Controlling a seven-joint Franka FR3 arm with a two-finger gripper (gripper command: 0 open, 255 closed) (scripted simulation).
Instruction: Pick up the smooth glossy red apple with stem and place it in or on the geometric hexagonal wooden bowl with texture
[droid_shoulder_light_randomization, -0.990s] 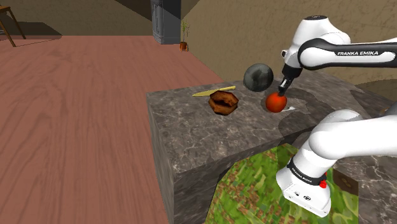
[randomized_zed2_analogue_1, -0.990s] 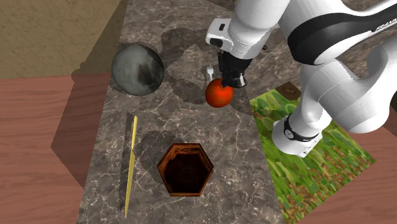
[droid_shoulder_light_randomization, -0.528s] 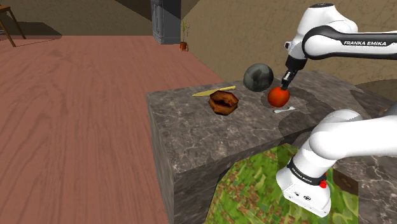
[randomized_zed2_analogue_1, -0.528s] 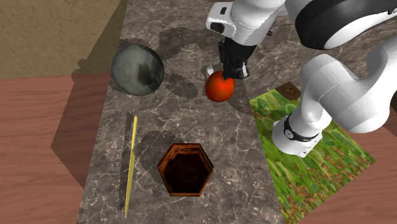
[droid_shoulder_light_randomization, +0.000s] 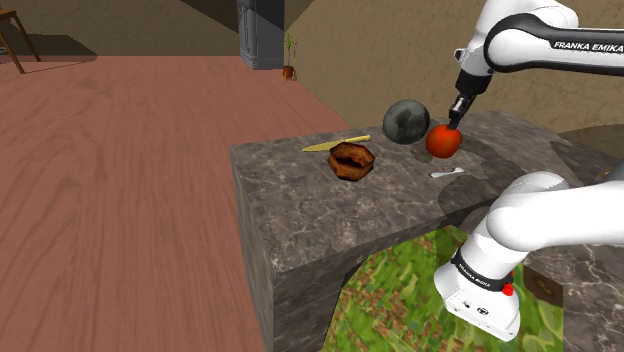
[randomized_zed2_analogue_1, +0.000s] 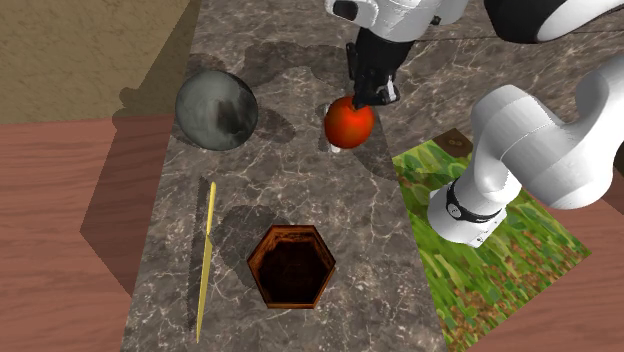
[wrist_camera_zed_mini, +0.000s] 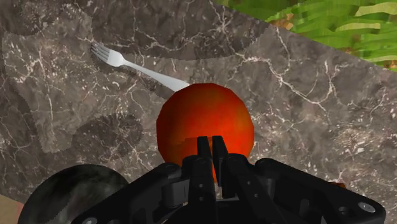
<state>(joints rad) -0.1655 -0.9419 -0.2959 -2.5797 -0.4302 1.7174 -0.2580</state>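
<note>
Read from the second exterior view's left to its right, the counter (randomized_zed2_analogue_1: 300, 190) carried a thin yellow knife (randomized_zed2_analogue_1: 205, 262) at its edge, a dark ball (randomized_zed2_analogue_1: 216, 110) beyond it, and the hexagonal bowl (randomized_zed2_analogue_1: 291, 266) nearer the middle, upright and holding nothing. To the right of these the apple (randomized_zed2_analogue_1: 348, 123) hung under the gripper (randomized_zed2_analogue_1: 362, 98). In the wrist view the two black fingers (wrist_camera_zed_mini: 203, 159) stood almost together, clamped on the top of the apple (wrist_camera_zed_mini: 205, 122). What exactly they pinched there could not be made out. A fork (wrist_camera_zed_mini: 137, 67) lay on the stone past the apple, not touching it. In the shoulder view the apple (droid_shoulder_light_randomization: 443, 141) sat above that fork (droid_shoulder_light_randomization: 446, 173) and just beside the ball (droid_shoulder_light_randomization: 406, 121), with the bowl (droid_shoulder_light_randomization: 351, 160) well apart toward that view's left. Status, as judged: the grasp was made and the apple appeared clear of the counter, so the pick-up was complete. Remaining: carry the apple across to the bowl, avoid the ball on the way, lower it over the opening, and open the fingers. The bowl was unobstructed.
</note>
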